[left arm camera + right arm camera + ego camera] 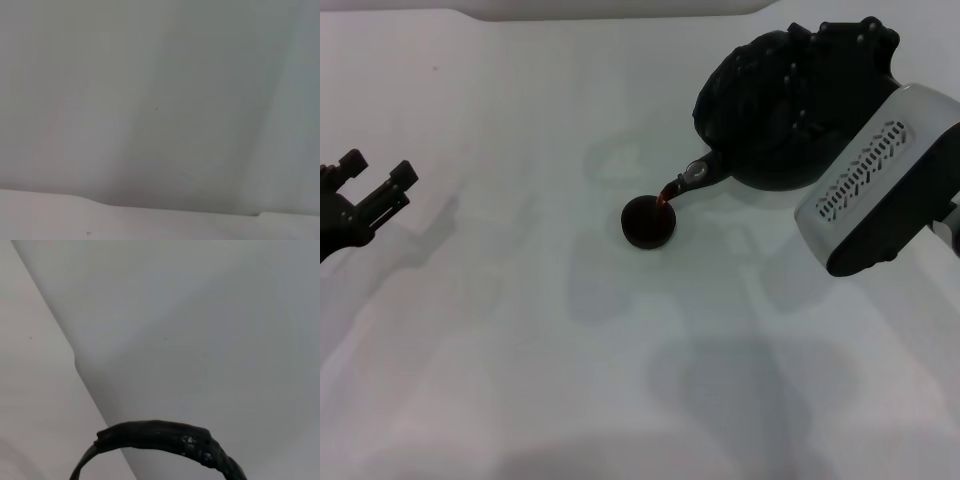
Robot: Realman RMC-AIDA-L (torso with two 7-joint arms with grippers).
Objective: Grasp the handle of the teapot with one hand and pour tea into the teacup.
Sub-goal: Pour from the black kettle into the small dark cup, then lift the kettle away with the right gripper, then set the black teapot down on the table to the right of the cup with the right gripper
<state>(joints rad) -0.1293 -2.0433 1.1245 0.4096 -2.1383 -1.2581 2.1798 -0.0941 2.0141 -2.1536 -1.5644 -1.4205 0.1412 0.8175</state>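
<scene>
The round black teapot hangs tilted above the table at the upper right, its banded spout pointing down and left. A thin reddish-brown stream of tea runs from the spout into the small black teacup, which stands on the table just below it. My right gripper sits over the top of the pot, shut on the handle. The ribbed black handle arches across the right wrist view. My left gripper rests open at the far left, well away from the cup.
The white tabletop spreads out around the cup. My right arm's white wrist housing sits to the right of the pot. The left wrist view shows only bare white surface.
</scene>
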